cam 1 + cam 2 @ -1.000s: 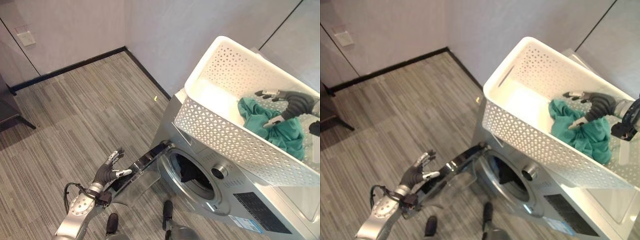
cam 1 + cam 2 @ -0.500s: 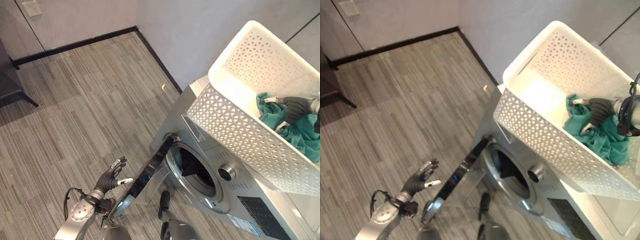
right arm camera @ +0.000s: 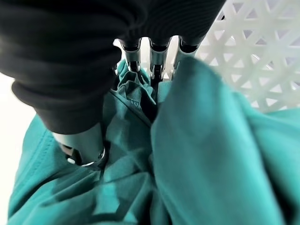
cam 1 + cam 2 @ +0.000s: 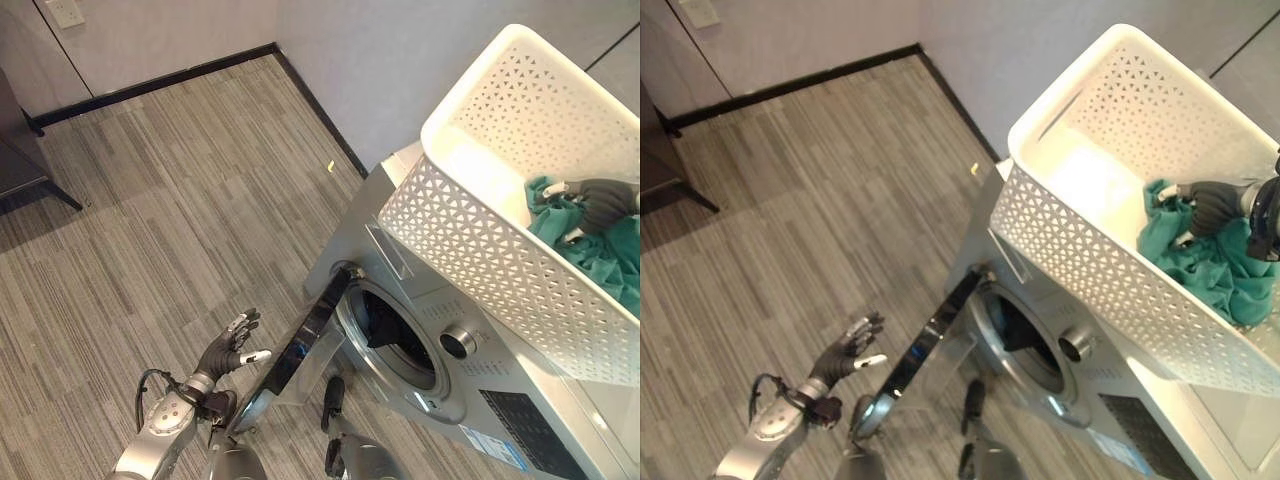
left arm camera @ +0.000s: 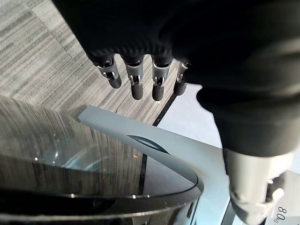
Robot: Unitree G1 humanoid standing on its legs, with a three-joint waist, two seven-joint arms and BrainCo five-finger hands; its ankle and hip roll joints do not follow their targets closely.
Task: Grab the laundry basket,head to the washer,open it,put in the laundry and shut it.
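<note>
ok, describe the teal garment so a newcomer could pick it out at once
Start at the silver washer, door open, by the wall. On top sits a white perforated laundry basket. Bunched at its right end lies the teal garment, with the right hand dug into it. It is the one coloured thing in the basket; the clothing in the drum is dark.

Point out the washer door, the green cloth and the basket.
washer door [image 4: 300, 341], left eye view, on its dark rim.
green cloth [image 4: 1225, 275], right eye view, on its bunched middle.
basket [image 4: 480, 250], left eye view, on its near perforated wall.
</note>
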